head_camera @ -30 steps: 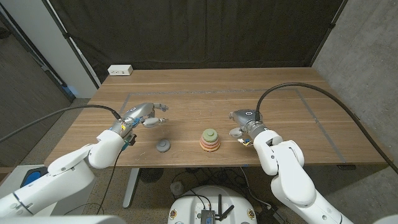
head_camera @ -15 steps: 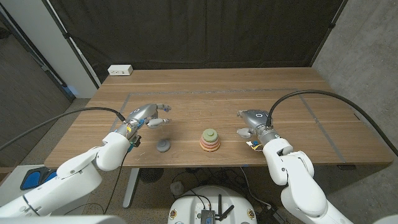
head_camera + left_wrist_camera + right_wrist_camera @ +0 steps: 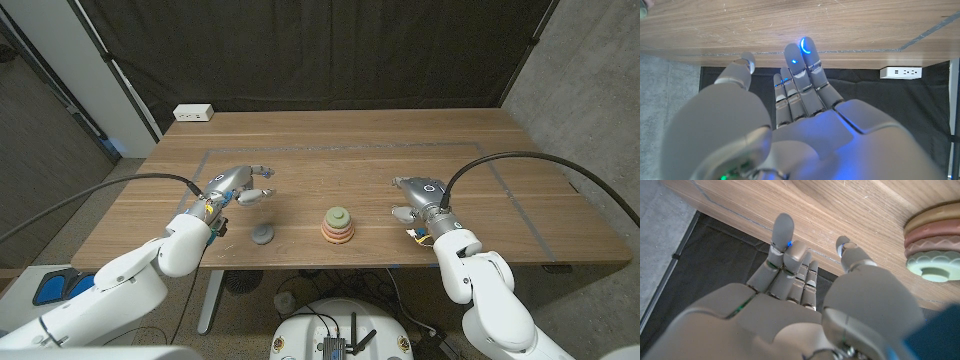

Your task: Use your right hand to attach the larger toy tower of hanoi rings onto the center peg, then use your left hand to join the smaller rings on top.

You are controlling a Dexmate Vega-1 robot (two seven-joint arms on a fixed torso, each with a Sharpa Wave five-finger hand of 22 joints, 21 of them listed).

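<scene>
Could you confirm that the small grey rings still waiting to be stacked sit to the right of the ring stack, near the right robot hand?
Not quite: in the head view the grey rings sit to the left of the ring stack, near the left robot hand, not the right robot hand.

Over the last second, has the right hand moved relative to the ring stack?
Yes. In the head view the right hand has drawn away from the ring stack, toward the table's right side, empty, leaving a wider gap between them.

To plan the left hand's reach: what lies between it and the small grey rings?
Only bare wooden table lies between the left hand and the small grey rings, in the head view.
</scene>
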